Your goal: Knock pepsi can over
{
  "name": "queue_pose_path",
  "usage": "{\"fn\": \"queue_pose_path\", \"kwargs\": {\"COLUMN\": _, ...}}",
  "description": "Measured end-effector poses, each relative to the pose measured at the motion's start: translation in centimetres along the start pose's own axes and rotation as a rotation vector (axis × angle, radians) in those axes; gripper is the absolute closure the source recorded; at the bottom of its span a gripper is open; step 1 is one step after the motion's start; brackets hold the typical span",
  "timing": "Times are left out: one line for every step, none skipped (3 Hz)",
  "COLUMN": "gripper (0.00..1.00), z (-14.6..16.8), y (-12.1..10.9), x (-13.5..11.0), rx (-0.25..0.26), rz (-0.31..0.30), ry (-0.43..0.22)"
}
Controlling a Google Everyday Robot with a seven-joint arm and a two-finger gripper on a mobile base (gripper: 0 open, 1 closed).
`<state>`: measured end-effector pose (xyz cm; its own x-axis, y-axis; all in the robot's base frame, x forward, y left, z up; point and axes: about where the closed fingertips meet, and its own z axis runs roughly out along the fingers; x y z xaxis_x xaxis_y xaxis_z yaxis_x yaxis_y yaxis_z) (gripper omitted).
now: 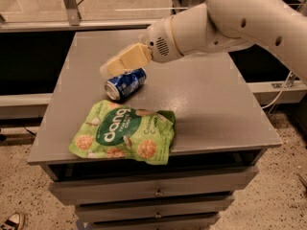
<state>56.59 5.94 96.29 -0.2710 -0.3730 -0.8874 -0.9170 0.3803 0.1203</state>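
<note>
The pepsi can point(125, 83), dark blue with a silver top, lies on its side on the grey table point(201, 99), top end pointing to the lower left. My gripper point(114, 66), with cream-coloured fingers, hovers just above and slightly behind the can, pointing left. It holds nothing. The white arm reaches in from the upper right.
A green snack bag point(124, 134) lies flat at the table's front left, just in front of the can. The table has drawers below. A dark lower shelf and metal frame stand behind it. The floor is speckled.
</note>
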Motion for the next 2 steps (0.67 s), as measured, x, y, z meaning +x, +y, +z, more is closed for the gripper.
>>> {"fn": "queue_pose_path", "kwargs": {"gripper": 0.00, "z": -5.00, "y": -3.88, "x": 1.23, "rx": 0.067, "rz": -0.058, "ry": -0.020}}
{"fn": "queue_pose_path", "kwargs": {"gripper": 0.00, "z": -4.47, "y": -3.48, "x": 1.16, "rx": 0.059, "rz": -0.053, "ry": -0.017}}
